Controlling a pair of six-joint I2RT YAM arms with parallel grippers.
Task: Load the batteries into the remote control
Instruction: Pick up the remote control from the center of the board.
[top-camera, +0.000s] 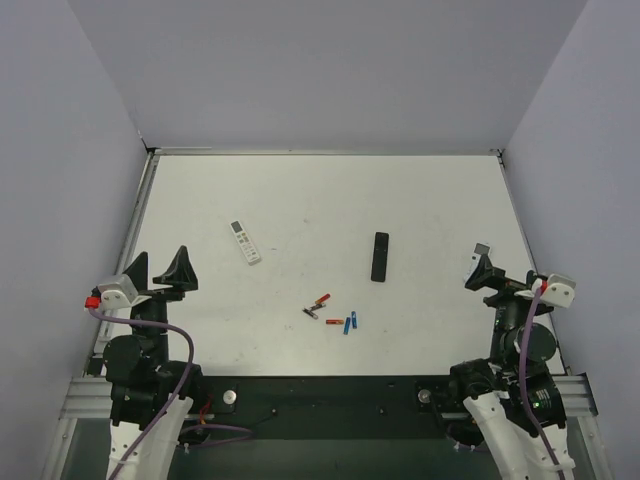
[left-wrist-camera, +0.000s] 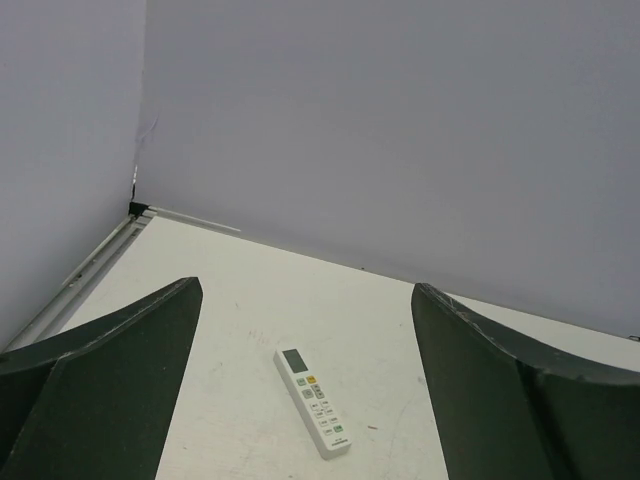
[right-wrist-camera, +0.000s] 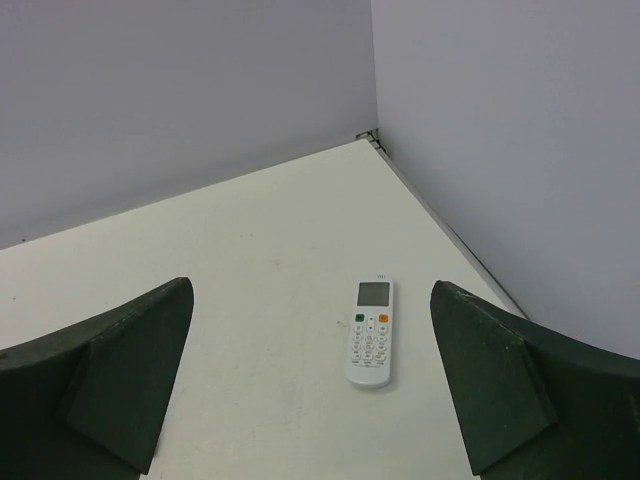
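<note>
Remote control (top-camera: 245, 241) is the slim white one lying face up, buttons and little screen showing, on the left-middle of the counter (top-camera: 300, 190), right in front of the left claw (left-wrist-camera: 305, 290). That claw is spread wide with nothing in it. Since it's face up, I'd guess the battery slot is on the underside, so it needs flipping first. It's a thin, smooth plastic slab lying flat, so it could easily skid away instead of lifting. The two blue batteries (top-camera: 356, 319) sit side by side near the front-middle, well apart from the remote. They're tiny, smooth cylinders, so a sloppy pinch will probably send them rolling. The red cells (top-camera: 320, 299) are just beside them on the left, same shape and size, so grabbing the wrong colour is a real risk. A bit further back there's a black remote (top-camera: 380, 256), matte and narrow. Over on the right is a second white remote (right-wrist-camera: 369, 333), stubbier, with green and orange buttons. It lies straight ahead of the right claw (right-wrist-camera: 312, 288), which is also wide open and empty. It looks a lot like the first, so the arms could end up loading the wrong one. The counter is plain matte white with a few scuffs.
</note>
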